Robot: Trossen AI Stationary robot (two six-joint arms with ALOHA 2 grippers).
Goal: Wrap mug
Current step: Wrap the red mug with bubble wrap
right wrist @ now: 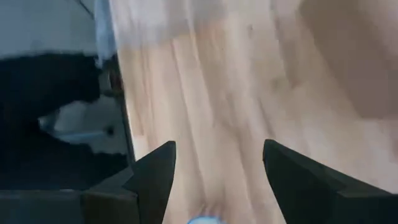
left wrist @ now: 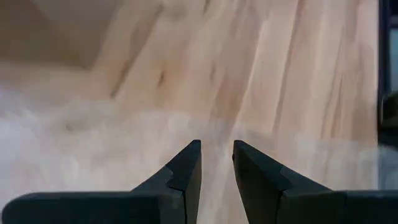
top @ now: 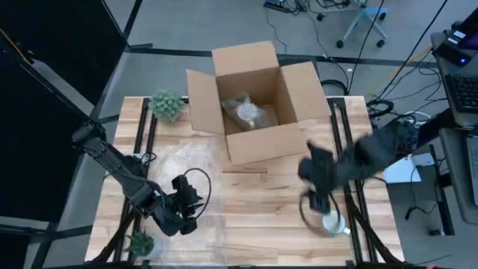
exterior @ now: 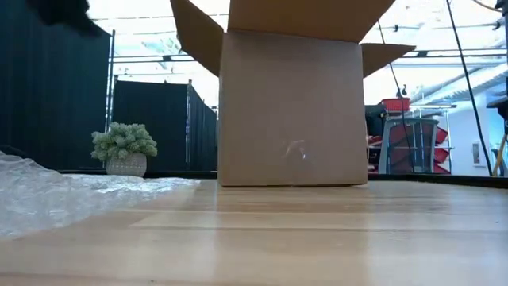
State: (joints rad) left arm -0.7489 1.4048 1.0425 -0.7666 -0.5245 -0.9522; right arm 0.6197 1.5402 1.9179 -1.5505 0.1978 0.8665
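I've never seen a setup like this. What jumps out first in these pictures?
An open cardboard box with something wrapped inside stands at the table's far middle, a small potted plant to its left. The right hand, fingers open, hovers over a white mug near the right edge, while the left hand waits above the bubble wrap.

The mug [top: 332, 222] is pale, whitish, and sits on the wooden worktop [top: 261, 202] near its front right corner, partly hidden under the right arm, so its handle and pose are hard to make out. The bubble wrap [exterior: 48, 195] is a clear, crinkled sheet spread flat across the worktop's left part, well apart from the mug.
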